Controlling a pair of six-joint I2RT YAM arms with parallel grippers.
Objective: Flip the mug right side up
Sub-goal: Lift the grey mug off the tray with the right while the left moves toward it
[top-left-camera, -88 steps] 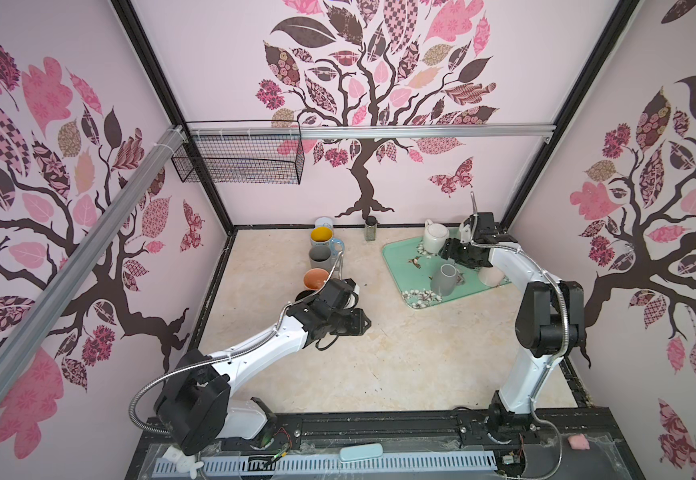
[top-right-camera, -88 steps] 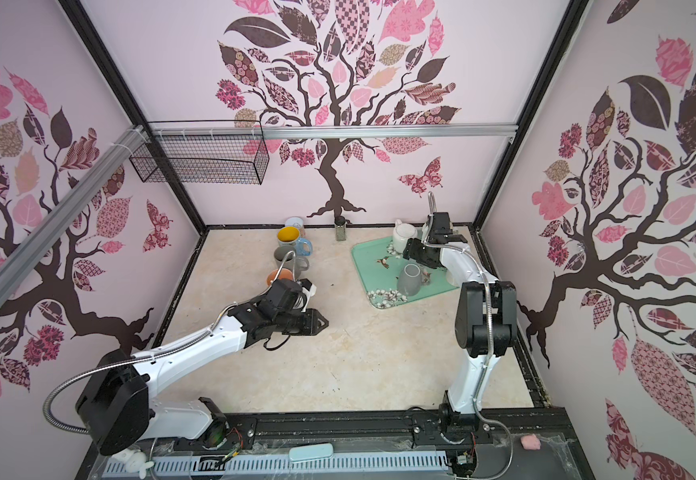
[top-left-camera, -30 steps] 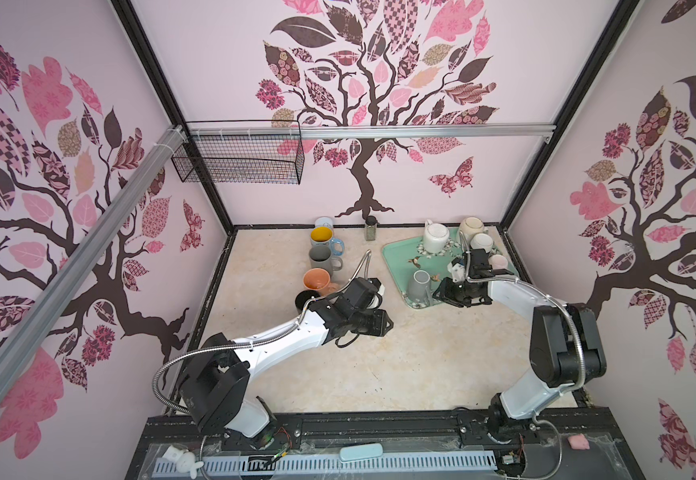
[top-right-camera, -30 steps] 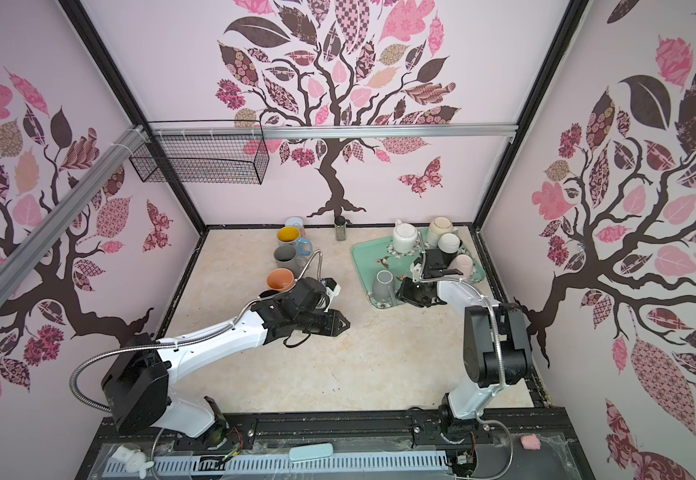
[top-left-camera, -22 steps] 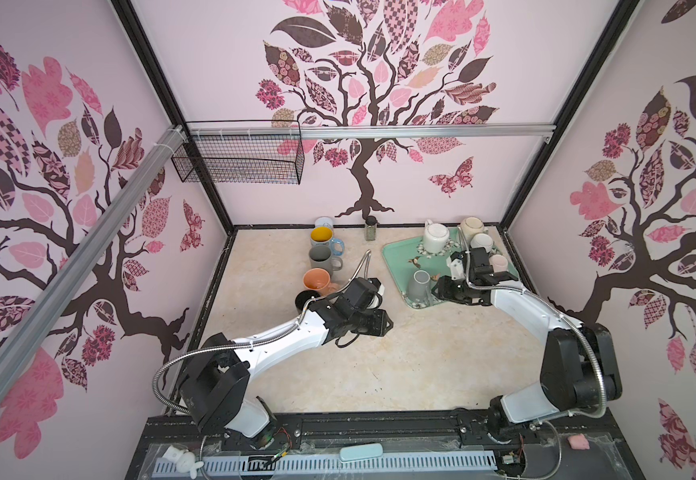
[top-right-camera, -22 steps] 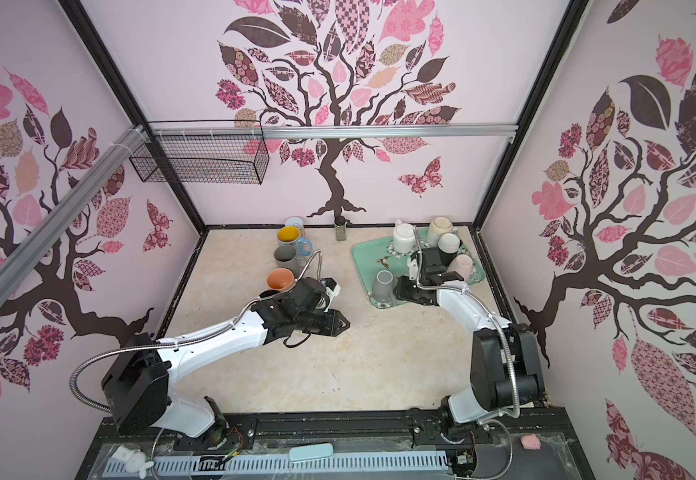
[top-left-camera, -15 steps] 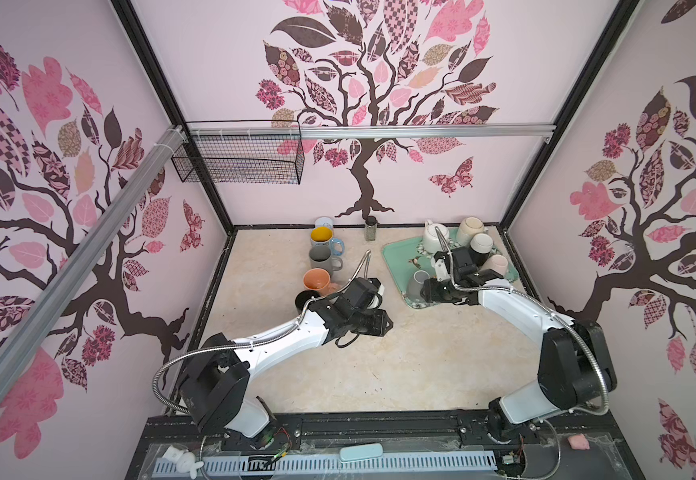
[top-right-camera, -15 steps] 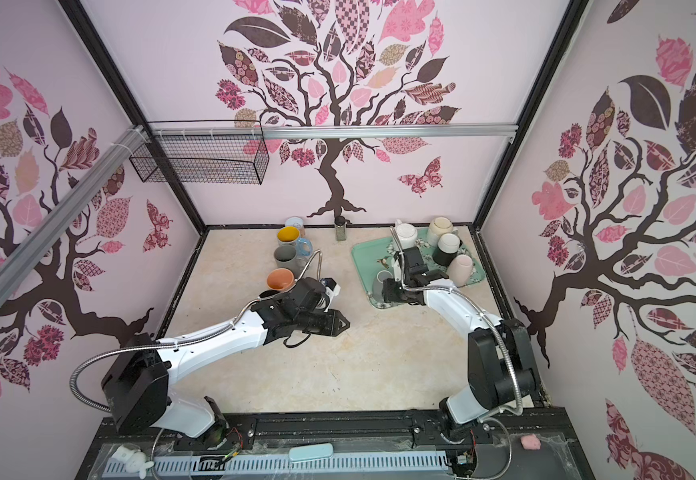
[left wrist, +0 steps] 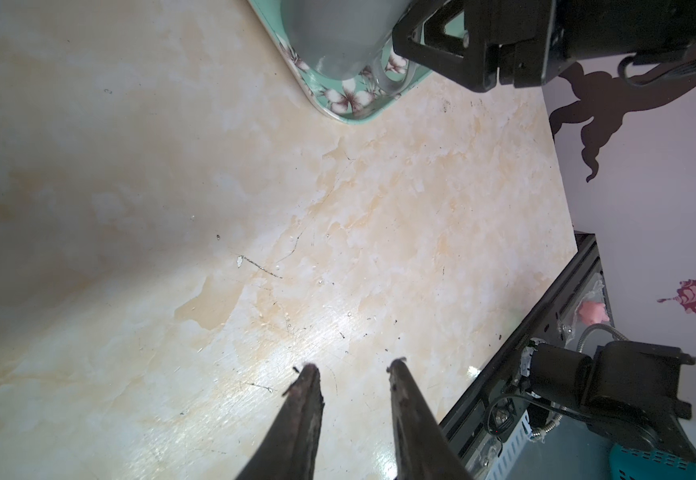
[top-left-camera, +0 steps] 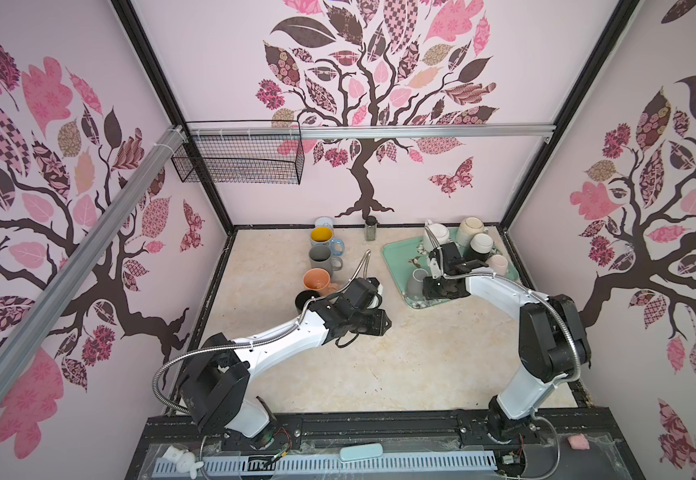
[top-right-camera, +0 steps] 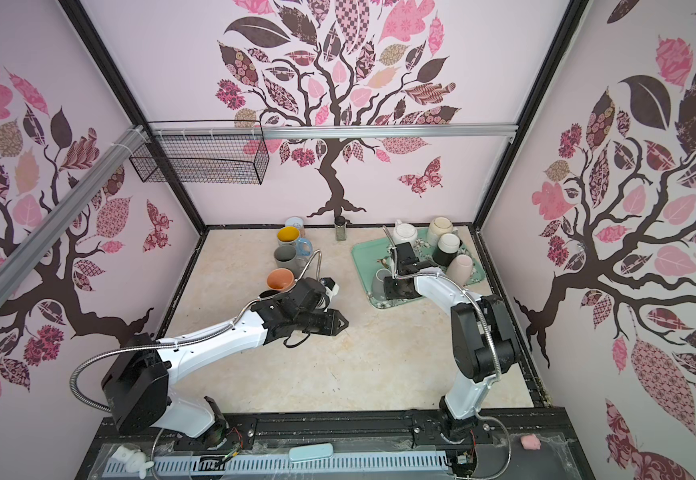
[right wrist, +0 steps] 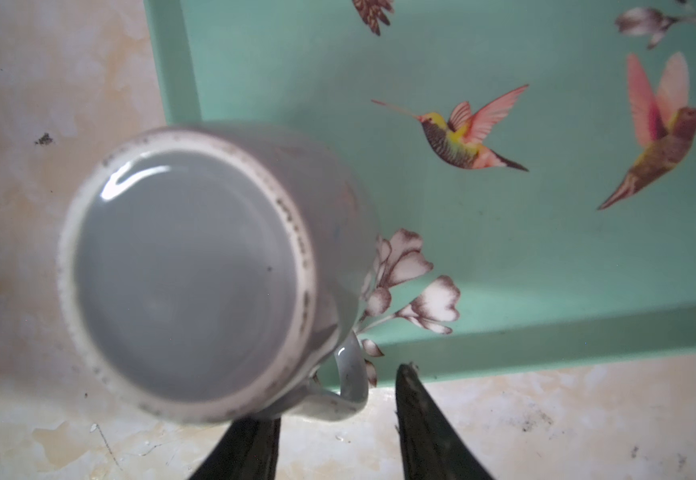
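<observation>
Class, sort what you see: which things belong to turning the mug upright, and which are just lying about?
In the job:
upside-down grey mug
right claw, at its handle

Lying about:
orange mug
white mug
spice jar
wire basket
idle left claw

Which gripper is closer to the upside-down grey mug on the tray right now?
Right. The right gripper straddles the handle of the grey mug on the tray; the left gripper hangs over bare table, off the tray.

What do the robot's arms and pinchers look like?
The left arm and right arm are white with chunky black joints. A bendy silver hose loops along each. The left gripper and right gripper end in two thin, dark, pointed fingers.
</observation>
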